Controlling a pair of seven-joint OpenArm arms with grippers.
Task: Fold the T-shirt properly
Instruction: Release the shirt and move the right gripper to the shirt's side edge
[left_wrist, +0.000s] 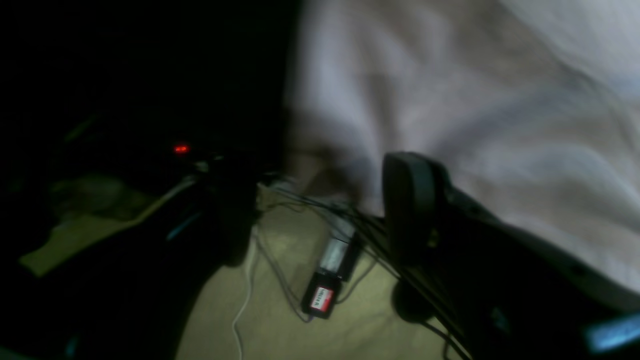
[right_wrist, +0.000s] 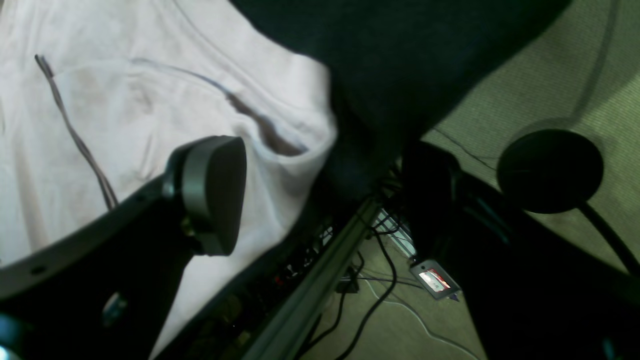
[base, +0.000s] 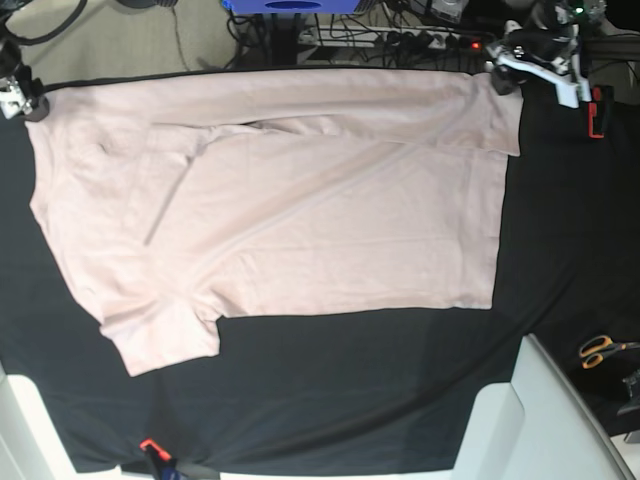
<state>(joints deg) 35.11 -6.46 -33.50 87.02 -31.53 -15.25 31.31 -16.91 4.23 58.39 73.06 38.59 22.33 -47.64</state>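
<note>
Clearly the large pale pink short-sleeved cotton T-shirt (base: 300, 200) lies spread flat across the black tablecloth (base: 350, 400), with its far long edge turned over onto the body in a narrow band, which reads as a first lengthwise fold laid down. Both arms sit at the table's far edge, one at each end of that folded band, the natural places for setting it straight. The left gripper (base: 530, 62) is at the hem end; its wrist view shows one dark pad (left_wrist: 410, 205) over bare floor beside the cloth, jaws parted, nothing pinched. The right gripper (base: 15, 95) is at the collar end; its dark grey pad (right_wrist: 215, 192) hovers above the pink fabric near the corner, jaws wide apart and empty. Judging by this, the near sleeve and near long edge are not yet folded.
</note>
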